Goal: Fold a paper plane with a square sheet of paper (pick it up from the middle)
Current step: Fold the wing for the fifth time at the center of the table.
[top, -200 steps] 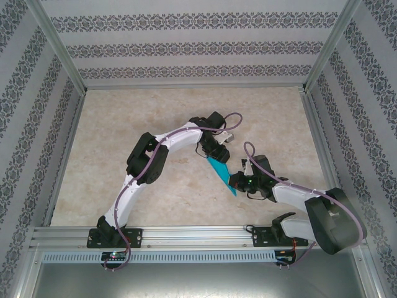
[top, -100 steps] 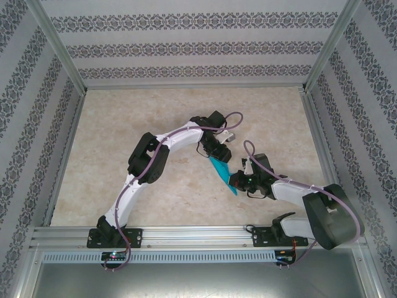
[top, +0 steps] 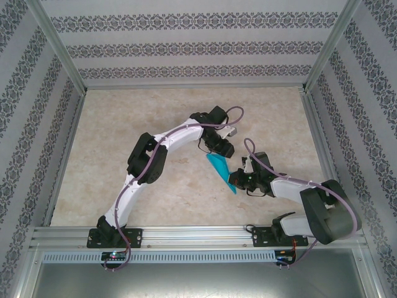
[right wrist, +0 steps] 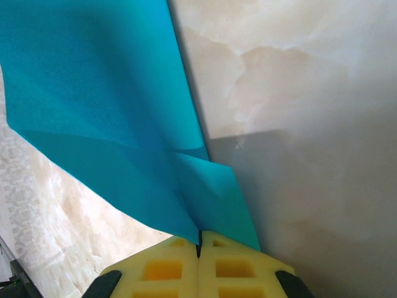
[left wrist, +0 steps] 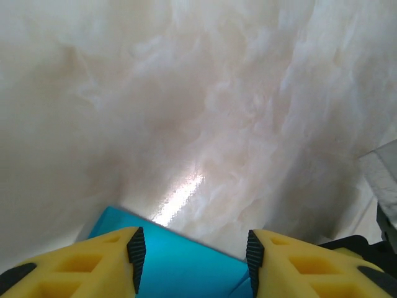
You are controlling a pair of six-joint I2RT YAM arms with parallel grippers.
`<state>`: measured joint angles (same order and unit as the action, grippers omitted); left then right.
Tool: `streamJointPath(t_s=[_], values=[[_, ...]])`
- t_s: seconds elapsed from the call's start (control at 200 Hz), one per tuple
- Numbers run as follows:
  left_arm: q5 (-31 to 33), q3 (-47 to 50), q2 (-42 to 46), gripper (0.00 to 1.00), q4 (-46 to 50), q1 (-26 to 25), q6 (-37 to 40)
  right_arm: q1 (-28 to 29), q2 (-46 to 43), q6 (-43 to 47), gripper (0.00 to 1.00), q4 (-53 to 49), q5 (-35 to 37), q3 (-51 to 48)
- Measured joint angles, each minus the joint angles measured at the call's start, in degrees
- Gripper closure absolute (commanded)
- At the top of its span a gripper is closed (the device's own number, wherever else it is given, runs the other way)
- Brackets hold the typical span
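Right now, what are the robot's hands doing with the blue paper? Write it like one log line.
left gripper: open, beside paper | right gripper: shut on paper | paper: creased, not yet a plane

Right of centre on desk [top: 124, 124]: slim folded teal paper [top: 218, 167], slanting far-left to near-right. Right end effector [top: 238, 180] against its near-right edge. Left end effector [top: 224, 149] just beyond far end; contact not discernible.
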<state>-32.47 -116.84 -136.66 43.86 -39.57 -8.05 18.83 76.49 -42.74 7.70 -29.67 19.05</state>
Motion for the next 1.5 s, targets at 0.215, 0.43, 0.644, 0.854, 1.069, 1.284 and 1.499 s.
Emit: streamJointPath(t_s=[0.215, 0.43, 0.644, 0.854, 1.069, 1.284, 1.499], values=[[3.19, 2.97, 8.66, 0.48, -0.04, 0.31, -0.15, 0.00, 1.22, -0.66, 0.99, 1.60, -0.66, 0.17], [2.62, 19.37, 22.56, 0.49, -3.41, 0.20, -0.15, -0.28, 2.43, -0.90, 0.99, 2.93, -1.70, 0.37], [0.94, 26.97, 23.08, 0.50, -5.03, -0.48, -0.11, -0.35, 2.86, -0.90, 0.99, 3.04, -1.97, 0.68], [-0.61, 26.62, 19.06, 0.51, -5.79, -1.25, -0.07, -0.35, 2.86, -0.92, 0.99, 3.02, -1.97, 0.68], [-1.05, 25.40, 15.19, 0.51, -7.10, -1.29, -0.11, -0.35, 2.86, -1.07, 0.98, 2.95, -1.97, 0.72], [-1.86, 23.12, 13.40, 0.51, -7.69, -1.31, -0.24, -0.35, 2.86, -1.07, 0.98, 2.86, -1.97, 0.74], [-2.43, 21.38, 12.63, 0.51, -8.63, -1.31, -1.09, -0.35, 2.86, -1.07, 0.96, 2.89, -1.97, 0.72]])
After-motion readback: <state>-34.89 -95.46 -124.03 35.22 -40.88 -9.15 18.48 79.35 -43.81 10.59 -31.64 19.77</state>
